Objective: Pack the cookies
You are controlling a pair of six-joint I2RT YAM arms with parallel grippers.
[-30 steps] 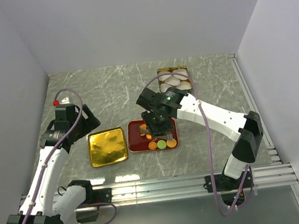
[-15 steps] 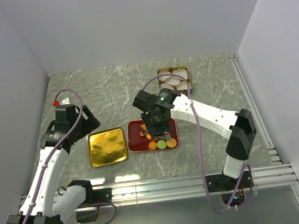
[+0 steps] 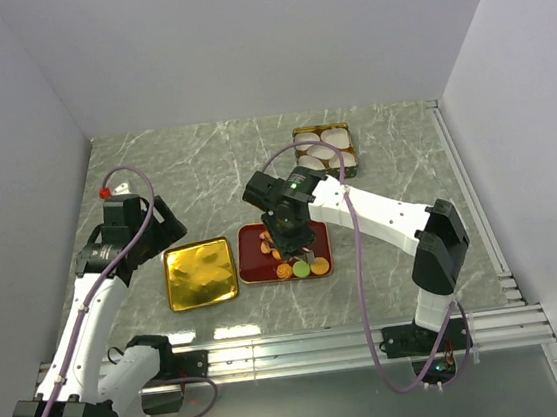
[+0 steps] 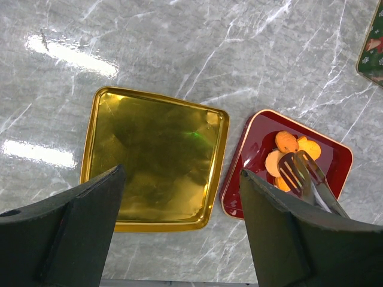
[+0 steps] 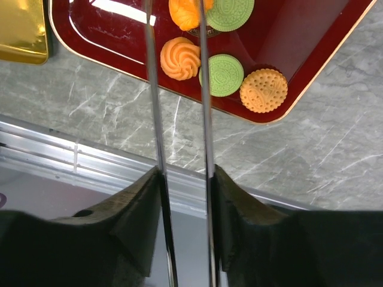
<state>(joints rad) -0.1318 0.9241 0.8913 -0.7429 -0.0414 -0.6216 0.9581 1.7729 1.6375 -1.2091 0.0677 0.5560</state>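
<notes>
Where cookies (image 5: 221, 75) lie, two are green.

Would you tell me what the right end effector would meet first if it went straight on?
Most likely the orange cookie on the red tray, lying between the tips of the right end effector; depth is unclear, so they may be touching it.

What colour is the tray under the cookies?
The tray is dark red with a gold rim; the right wrist view shows it best.
</notes>
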